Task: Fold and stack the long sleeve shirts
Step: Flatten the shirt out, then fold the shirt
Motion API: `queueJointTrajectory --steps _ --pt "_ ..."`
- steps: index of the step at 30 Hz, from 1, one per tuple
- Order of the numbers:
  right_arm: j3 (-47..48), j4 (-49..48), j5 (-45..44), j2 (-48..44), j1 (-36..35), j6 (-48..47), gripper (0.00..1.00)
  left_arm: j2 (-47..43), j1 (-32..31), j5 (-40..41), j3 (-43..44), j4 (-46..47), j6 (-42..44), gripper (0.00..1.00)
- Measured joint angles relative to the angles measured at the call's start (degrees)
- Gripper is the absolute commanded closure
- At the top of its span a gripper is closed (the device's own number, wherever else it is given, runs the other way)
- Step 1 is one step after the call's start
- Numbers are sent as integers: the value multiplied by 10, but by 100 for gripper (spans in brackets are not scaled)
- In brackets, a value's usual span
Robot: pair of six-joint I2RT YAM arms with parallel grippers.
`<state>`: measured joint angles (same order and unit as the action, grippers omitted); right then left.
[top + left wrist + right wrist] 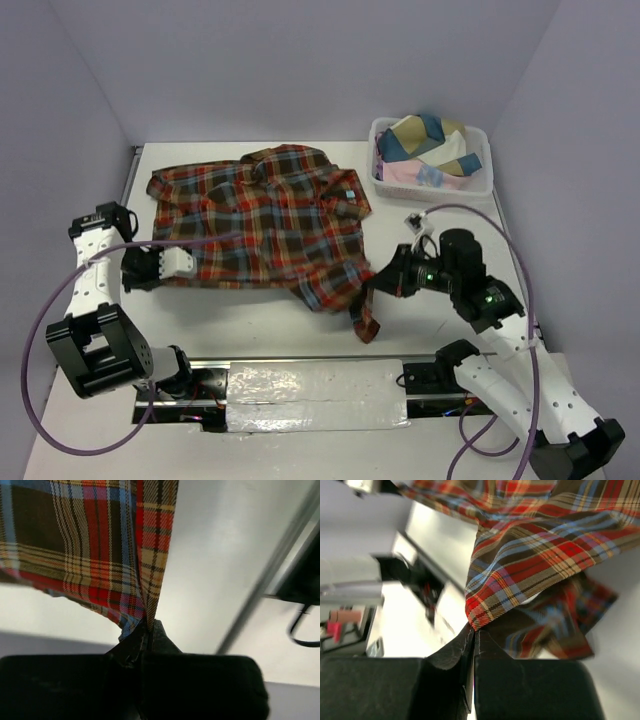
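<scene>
The jaws of the left gripper were pressed shut on a thin fold at the edge of the shirt, and the cloth rose straight up from them. The jaws of the right gripper were also shut, pinching 1 corner of the same shirt, with loose plaid cloth bunched just behind it.

From above, the 2 arms held the near edge of the shirt, the left one at its near left side and the right one at its near right corner. The rest of the shirt lay spread on the tabletop, away from both jaws, with the collar toward the right. Its long side ran from left to right, between the 2 arms, so each arm was near to its own end. A loose piece, perhaps a sleeve, hung down beside the right jaws toward the near edge.

I judged that the fold must carry the near edge toward the far edge. The tabletop was bare in front of the arms. The basket with other clothes stood just beside the far right of the shirt, so room there was small.
</scene>
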<state>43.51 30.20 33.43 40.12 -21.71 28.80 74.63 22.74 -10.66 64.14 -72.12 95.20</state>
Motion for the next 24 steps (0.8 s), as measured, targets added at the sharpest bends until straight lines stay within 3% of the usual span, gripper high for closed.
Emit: queueJointTrajectory --steps 5,13,17,24 --pt "-84 62 4 -51 -17 22 100 -5 0 50 -84 -21 9 100" --pt "-85 78 61 -66 -18 18 100 -9 0 87 -98 -29 8 100" --pt "-73 56 59 2 -18 9 100 4 0 78 -78 -35 -13 100" --pt "-17 -43 23 187 -8 -5 100 96 22 9 10 -16 -132 95"
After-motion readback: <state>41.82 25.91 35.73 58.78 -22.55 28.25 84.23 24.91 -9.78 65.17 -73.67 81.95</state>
